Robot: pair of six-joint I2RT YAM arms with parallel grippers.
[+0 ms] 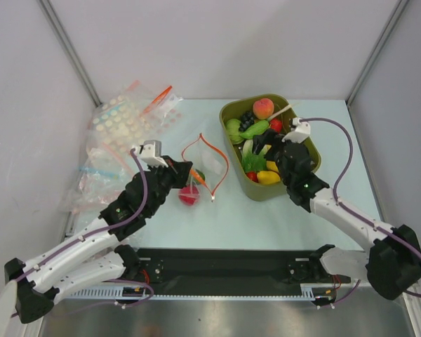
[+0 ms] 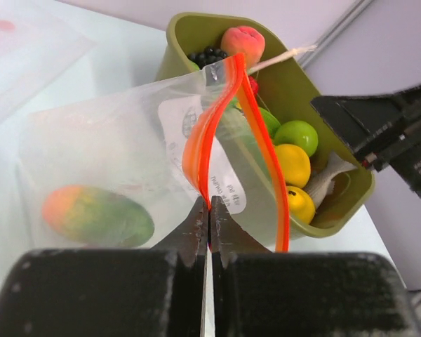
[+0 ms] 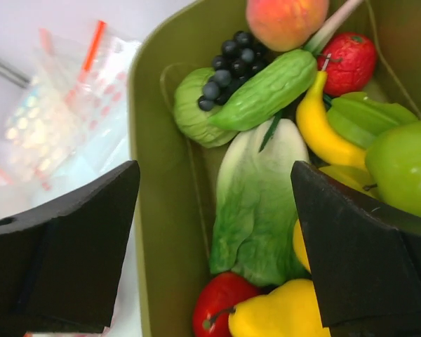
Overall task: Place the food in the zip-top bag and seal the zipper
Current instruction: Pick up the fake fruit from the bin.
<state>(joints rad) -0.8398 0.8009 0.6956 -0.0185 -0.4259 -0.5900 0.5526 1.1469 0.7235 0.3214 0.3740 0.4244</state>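
Observation:
The clear zip-top bag (image 1: 205, 163) stands open on the table, its red-orange zipper (image 2: 200, 140) spread in a loop. My left gripper (image 2: 209, 210) is shut on the near side of that strip. An orange-and-green fruit (image 2: 98, 214) and a pink-red one lie inside the bag. Other food fills the olive tub (image 3: 165, 175): a lettuce leaf (image 3: 256, 203), a red tomato (image 3: 221, 309), a yellow pepper (image 3: 281, 316), a peach (image 3: 284, 20), a banana (image 3: 323, 133). My right gripper (image 3: 214, 203) hangs open over the tub's left wall and the lettuce, holding nothing.
A heap of clear bags printed with dots (image 1: 119, 130) lies at the back left, one with a blue strip (image 1: 91, 170). The tub (image 1: 305, 140) sits right of the bag. White walls close in the back and sides.

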